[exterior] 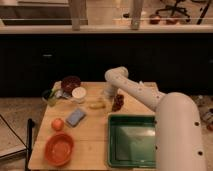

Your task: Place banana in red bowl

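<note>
We note the banana [97,104] lying on the bench [92,140], well apart from the empty red bowl [49,145]. The gripper [118,102] is just beside the banana; we cannot tell its grip. Lift, carry and drop look still to do.

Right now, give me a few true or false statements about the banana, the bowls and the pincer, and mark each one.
1. The banana is in the red bowl. False: it lies on the table, just left of the pincer.
2. The red bowl sits at the table's near left corner. True.
3. The pincer is over the green tray. False: it is past the tray's far edge, beside the banana.
4. An orange lies just behind the red bowl. True.
5. The blue sponge is in the tray. False: it lies on the table between the orange and the banana.
</note>
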Robot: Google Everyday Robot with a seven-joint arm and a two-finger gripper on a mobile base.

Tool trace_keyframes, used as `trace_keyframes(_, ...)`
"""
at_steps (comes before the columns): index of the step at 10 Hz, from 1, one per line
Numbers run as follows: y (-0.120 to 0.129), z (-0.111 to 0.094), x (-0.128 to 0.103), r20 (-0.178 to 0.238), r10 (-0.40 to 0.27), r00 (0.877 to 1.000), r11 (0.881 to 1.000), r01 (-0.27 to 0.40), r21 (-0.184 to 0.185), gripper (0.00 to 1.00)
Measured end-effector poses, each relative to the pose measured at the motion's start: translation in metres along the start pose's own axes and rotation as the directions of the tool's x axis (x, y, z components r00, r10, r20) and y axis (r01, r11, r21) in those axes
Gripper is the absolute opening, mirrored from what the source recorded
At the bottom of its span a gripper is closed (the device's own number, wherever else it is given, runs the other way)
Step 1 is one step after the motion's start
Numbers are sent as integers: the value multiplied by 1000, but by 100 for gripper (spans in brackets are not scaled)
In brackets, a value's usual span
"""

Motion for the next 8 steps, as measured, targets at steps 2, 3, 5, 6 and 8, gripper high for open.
trace_keyframes(2,-4,1,-25,-8,-16,1000,999,15,-33,80)
trace_keyframes(3,-5,0,-30,-11,-21,1000,999,20,-42,80)
trace_keyframes(5,-3,-3,-24,-24,-12,1000,998,11,-57,80)
trace_keyframes(6,-2,-3,-20,-29,-2,1000,998,0,-59,80)
trace_keyframes(8,4,-1,-9,-45,31,999,998,-34,-55,80)
